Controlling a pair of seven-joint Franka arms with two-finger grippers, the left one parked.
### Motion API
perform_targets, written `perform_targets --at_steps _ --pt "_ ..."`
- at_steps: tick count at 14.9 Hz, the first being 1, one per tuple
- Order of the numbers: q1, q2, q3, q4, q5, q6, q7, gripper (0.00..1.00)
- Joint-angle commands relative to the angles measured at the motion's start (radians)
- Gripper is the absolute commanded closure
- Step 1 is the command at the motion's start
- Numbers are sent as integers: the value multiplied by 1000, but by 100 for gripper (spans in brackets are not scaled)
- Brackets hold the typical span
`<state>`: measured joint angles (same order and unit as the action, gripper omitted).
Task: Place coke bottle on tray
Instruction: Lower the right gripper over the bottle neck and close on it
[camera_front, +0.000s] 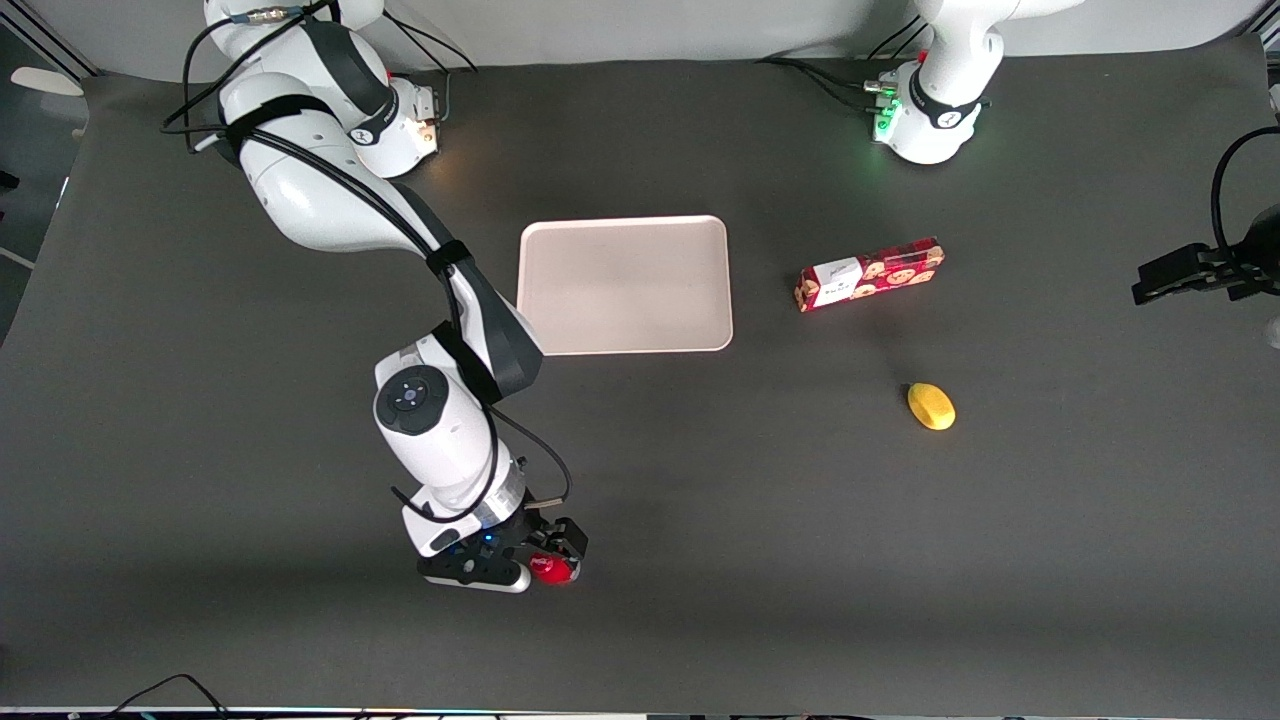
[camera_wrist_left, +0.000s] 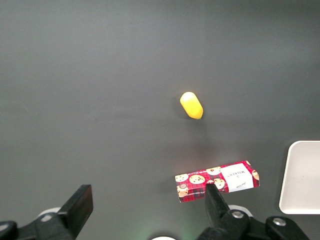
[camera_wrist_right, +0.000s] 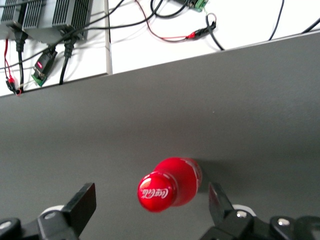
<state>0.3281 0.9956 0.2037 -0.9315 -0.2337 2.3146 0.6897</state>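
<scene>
The gripper is positioned high over the coke bottle, near the table edge closest to the front camera, toward the working arm's end. In the right wrist view the coke bottle is seen standing upright on the table, cap up, between the two fingers, with clear gaps on both sides. The jaws are spread wide and nothing is gripped yet.

The spread is judged as pre-grasp alignment: the bottle is to be straddled so that the body or neck can be pinched once the fingers are closed. The bottle sits slightly off-centre between the fingers, so a small correction may be needed before closing.

The tray is located well apart from the bottle, farther from the front camera, with nothing on it. A cookie box and a yellow object lie toward the parked arm's end, away from the likely carry path.

Task is judged early: grasp not yet made, then lift, carry and set-down remain.
</scene>
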Motion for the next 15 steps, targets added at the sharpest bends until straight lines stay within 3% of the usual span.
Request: perform_targets --at_steps 1,7,10,15 --pt "11 28 -6 51 -24 -27 30 0" --pt "11 26 -50 53 -33 -23 7 9" --pt "12 28 -50 53 -33 -20 4 20" --pt "17 28 -40 53 -32 -12 17 22"
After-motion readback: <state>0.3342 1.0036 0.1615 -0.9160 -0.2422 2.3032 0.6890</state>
